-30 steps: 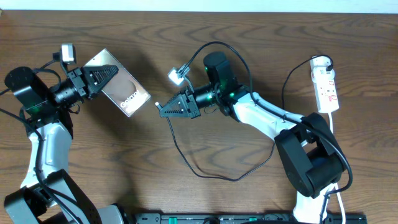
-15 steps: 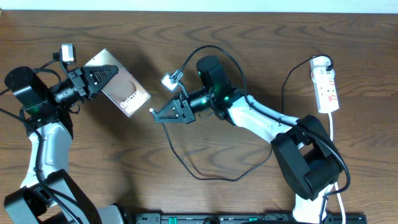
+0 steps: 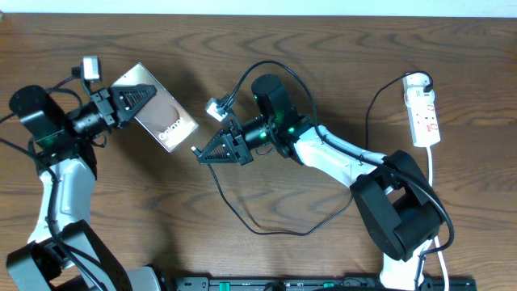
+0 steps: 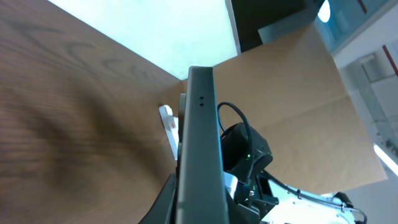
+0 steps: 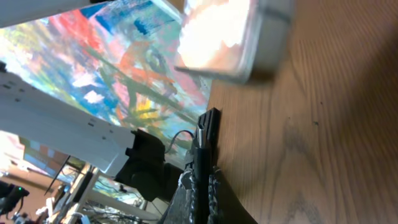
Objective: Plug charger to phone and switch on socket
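Alignment is the game: the left gripper (image 3: 144,95) pinches the phone (image 3: 166,125) at far left, port end offered rightward, so the right gripper (image 3: 202,153), clamped on the charger (image 3: 291,234) plug tip just beside it, can push in; the socket (image 3: 423,109) waits far right.

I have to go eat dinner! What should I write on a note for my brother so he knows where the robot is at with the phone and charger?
The left gripper is shut on the phone, at the left side.
The right gripper is shut on the charger near its plug tip, aimed at the phone's end with a small gap between them.
The socket lies far right, with no gripper near it.
Done: phone and charger are both held and lined up.
Left: push the plug in, then switch on the socket.
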